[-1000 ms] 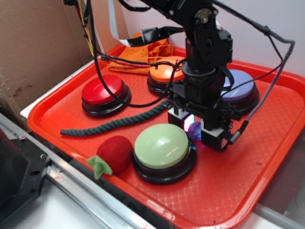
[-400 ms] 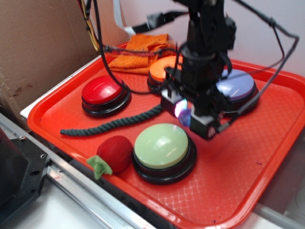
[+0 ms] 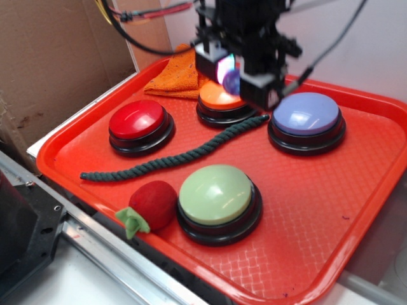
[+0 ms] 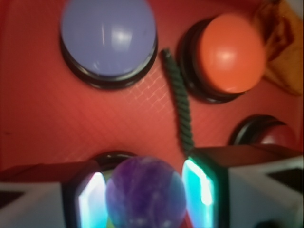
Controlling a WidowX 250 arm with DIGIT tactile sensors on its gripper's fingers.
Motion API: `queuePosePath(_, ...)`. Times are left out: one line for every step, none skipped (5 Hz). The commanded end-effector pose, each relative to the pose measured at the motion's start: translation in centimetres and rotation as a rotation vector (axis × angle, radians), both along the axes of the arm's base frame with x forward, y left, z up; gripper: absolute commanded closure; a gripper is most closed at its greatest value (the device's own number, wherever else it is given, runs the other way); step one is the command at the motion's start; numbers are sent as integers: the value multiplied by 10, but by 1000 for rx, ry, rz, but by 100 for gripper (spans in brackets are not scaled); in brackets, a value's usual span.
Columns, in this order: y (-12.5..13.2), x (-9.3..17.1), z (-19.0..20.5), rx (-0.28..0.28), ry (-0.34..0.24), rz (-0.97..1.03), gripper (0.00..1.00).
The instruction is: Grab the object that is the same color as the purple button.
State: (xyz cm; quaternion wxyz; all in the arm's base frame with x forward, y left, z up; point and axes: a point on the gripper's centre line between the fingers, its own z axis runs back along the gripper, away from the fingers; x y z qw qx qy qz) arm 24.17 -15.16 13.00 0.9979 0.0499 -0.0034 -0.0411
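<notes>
**Ball in the jaws, clear of the tray**

I have the gripper (image 3: 230, 75) closed down on the ball (image 4: 145, 193); in the wrist view the mottled purple sphere sits squarely between the two lit pads (image 4: 91, 201), touching both. A ball has no long axis, so I need not worry about its orientation.

What counts now is height: from the exterior view I judge the ball (image 3: 231, 81) hangs well above the tray (image 3: 305, 235), over the area by the green button. The rope (image 4: 180, 104) lies beneath, apart from the jaws.

The grab looks done. The risk is a smooth round ball slipping from a narrow pinch, so I would move gently.
</notes>
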Motion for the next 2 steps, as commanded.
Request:
queuePosePath(6,0,62,-125,-149,33,100)
queuePosePath(12,6,56,-185,-86,-77,100)
